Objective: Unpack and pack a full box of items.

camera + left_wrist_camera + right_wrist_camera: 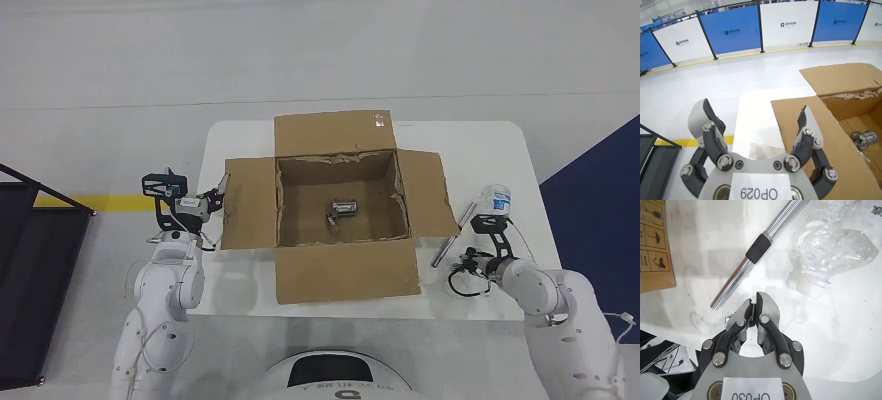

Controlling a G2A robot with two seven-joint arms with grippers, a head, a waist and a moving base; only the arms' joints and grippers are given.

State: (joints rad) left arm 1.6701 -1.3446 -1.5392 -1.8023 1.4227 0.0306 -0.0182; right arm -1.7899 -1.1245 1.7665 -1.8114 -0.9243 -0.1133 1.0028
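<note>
Found the cardboard box point(345, 205) at the middle of the table point(480, 140), with all four flaps folded outward. Spotted a single metal hub point(341, 211) lying on the box floor near its centre, spool-shaped in the left wrist view point(864, 140). Noted torn paper tape along the far inner rim of the box point(829, 132). Placed the left gripper point(212, 196) at the left edge of the table, just beside the left flap, with fingers point(712, 115) released wide and nothing between them. Saw bare table under that left gripper point(755, 106) and grey floor with blue and white fence panels point(787, 24) beyond. Placed the right gripper point(466, 267) toward the front right corner of the table, close to the right flap. Read its fingers point(764, 306) as clenched on a small metal piece point(752, 308), too hidden to name further. Marked the right gripper point(754, 300) just short of the near end of a chrome rod point(757, 251) with a black sleeve at mid-length. Found the rod point(452, 235) lying aslant by the right flap, and a crumpled clear plastic bottle point(495, 200) just beside it, nearer the right edge. Saw the bottle point(829, 251) with its white cap end turned toward the front edge. Noted a black rack point(25, 270) on the floor off the left edge.
</note>
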